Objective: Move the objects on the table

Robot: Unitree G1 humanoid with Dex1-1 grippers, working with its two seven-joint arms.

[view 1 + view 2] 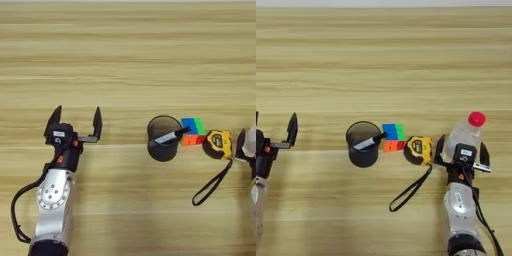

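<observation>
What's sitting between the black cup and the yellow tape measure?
The little colourful cube lies between the black cup and the yellow tape measure, close beside both. Both views show it.

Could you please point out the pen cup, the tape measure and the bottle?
pen cup (163,150), left eye view, on its mesh wall.
tape measure (419,149), right eye view, on its yellow case.
bottle (476,119), right eye view, on its red cap.

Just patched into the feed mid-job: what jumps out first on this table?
The right gripper at the right side, its fingers around a clear plastic bottle with a red cap. Left of it sits a tight row: yellow tape measure with its black strap trailing toward the near edge, a multicoloured puzzle cube, and a black mesh pen cup holding a marker. The left gripper is far left, open and empty.
</observation>
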